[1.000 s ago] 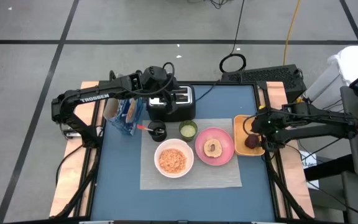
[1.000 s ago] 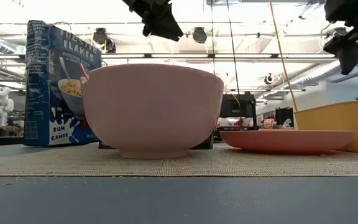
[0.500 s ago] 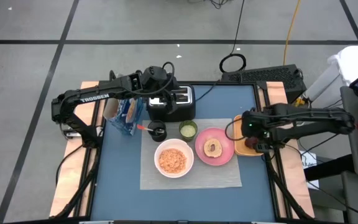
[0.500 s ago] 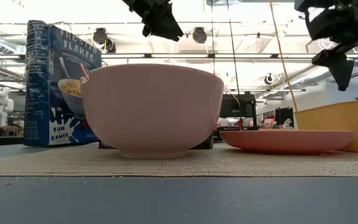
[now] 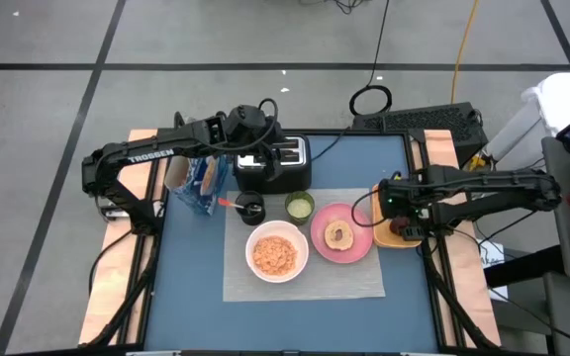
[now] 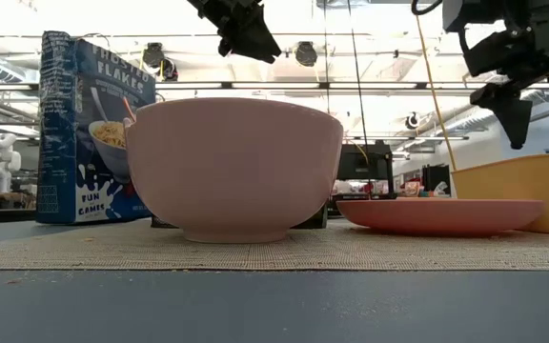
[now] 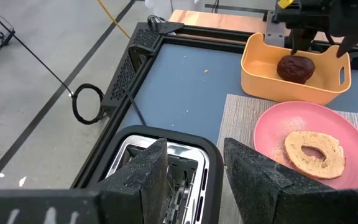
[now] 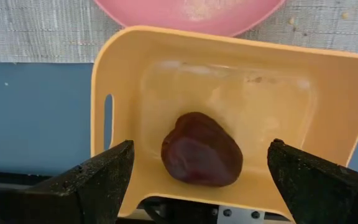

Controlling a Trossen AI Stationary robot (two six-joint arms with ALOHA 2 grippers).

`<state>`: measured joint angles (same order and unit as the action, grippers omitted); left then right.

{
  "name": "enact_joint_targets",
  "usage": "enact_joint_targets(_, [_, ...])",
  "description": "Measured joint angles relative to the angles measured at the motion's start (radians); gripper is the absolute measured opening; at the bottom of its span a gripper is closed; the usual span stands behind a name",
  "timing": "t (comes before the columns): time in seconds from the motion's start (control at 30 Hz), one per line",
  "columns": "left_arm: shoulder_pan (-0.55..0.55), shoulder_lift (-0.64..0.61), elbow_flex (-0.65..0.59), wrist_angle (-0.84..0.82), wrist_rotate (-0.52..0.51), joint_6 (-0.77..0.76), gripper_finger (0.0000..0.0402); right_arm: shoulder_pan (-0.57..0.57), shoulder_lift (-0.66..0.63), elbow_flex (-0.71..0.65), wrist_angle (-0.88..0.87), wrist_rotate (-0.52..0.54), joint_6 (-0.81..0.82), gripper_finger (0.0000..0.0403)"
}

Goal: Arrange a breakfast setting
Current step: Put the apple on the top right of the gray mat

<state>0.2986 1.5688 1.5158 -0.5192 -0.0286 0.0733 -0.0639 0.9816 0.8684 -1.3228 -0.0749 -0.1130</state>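
Observation:
My right gripper (image 8: 197,180) hangs wide open above the orange tray (image 8: 129,56), its fingers on either side of a dark red round thing (image 8: 201,149) lying in the tray, without touching it; it also shows in the high view (image 5: 394,206). My left gripper (image 7: 194,177) is open and empty above the black-and-silver toaster (image 5: 277,163). On the grey mat (image 5: 305,282) stand the white bowl (image 5: 276,252) with cereal, the pink plate (image 5: 356,235) with a bagel half, the green cup (image 5: 299,206) and the black cup (image 5: 252,210). The blue cereal box (image 5: 203,183) stands left of the toaster.
A red-handled spoon (image 5: 228,203) sticks out of the black cup. The tray sits at the table's right edge, against the mat. Cables and a dark frame lie beyond the table's far edge. The blue tabletop (image 5: 196,287) is bare to the left of the mat, except for the cereal box.
My right gripper has moved toward the table's left over the orange tray and has come down closer to it, staying open. My left arm has kept still.

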Motion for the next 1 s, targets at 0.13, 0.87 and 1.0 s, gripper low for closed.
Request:
enact_joint_targets(0.13, [0.000,0.000,0.000,0.000,0.000,0.000,0.0166,0.000,0.017,-0.003,0.001,-0.001,-0.001,0.0356])
enact_joint_targets(0.87, [0.000,0.000,0.000,-0.001,0.000,0.000,0.0166,0.000,0.095,-0.030,0.015,0.070,0.028,0.0356])
enact_joint_targets(1.0, [0.000,0.000,0.000,-0.001,0.000,0.000,0.0166,0.000,0.145,-0.030,0.016,0.057,0.026,0.0356])
